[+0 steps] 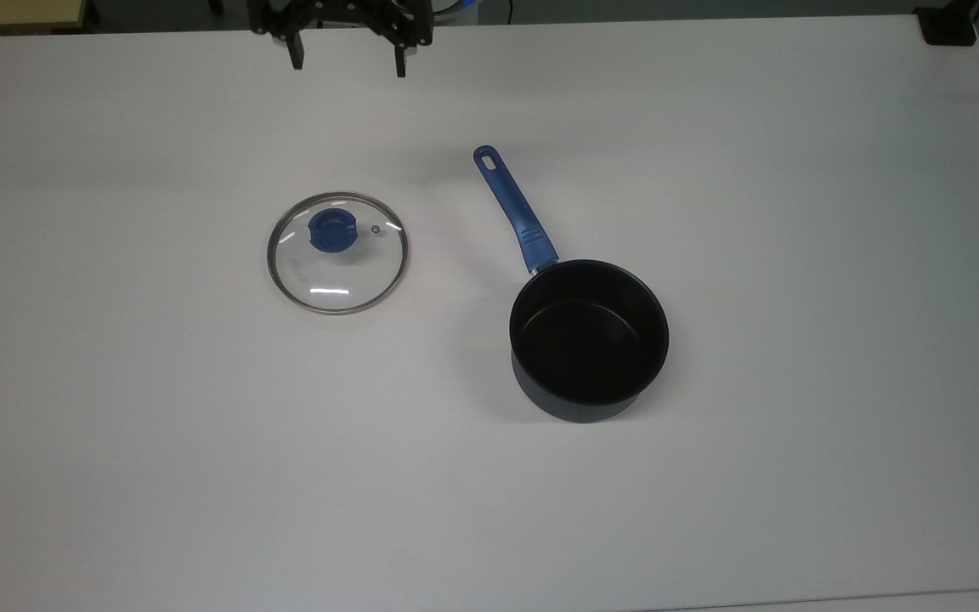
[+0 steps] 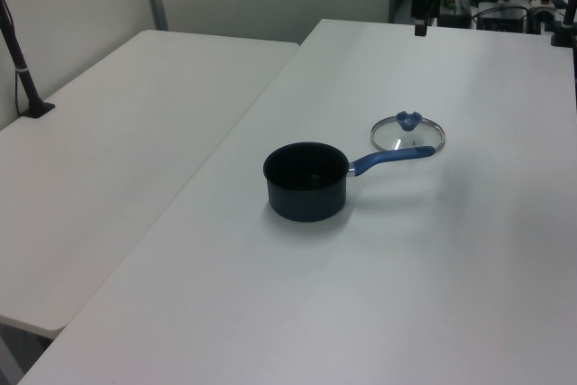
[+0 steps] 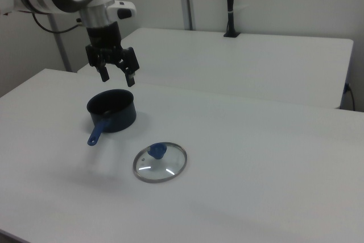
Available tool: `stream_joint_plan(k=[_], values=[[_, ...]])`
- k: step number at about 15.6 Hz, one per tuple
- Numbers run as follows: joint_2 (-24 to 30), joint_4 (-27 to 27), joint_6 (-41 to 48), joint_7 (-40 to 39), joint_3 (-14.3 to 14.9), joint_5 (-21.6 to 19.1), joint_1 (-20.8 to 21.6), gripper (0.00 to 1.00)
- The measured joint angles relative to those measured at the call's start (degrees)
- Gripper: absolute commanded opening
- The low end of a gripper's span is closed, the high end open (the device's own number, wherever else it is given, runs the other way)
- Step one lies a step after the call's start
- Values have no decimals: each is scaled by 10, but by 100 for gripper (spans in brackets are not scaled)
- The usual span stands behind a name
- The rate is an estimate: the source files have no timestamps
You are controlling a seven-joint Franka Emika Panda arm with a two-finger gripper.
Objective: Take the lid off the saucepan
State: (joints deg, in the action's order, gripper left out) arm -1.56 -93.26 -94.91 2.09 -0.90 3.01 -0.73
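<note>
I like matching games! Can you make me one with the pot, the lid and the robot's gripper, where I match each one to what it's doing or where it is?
Things:
1. lid
2. saucepan
3. gripper
4. saucepan's handle

States:
A. open, up in the air, holding nothing
B. uncovered, with its black inside showing
C. lying flat on the table, knob up
D. long, blue, with a hole at its end

Pairs: 1-C, 2-B, 3-A, 4-D
</note>
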Motion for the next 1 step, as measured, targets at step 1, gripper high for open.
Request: stream_joint_plan(k=[1], values=[[2,1,1,7,0,6,3,100]])
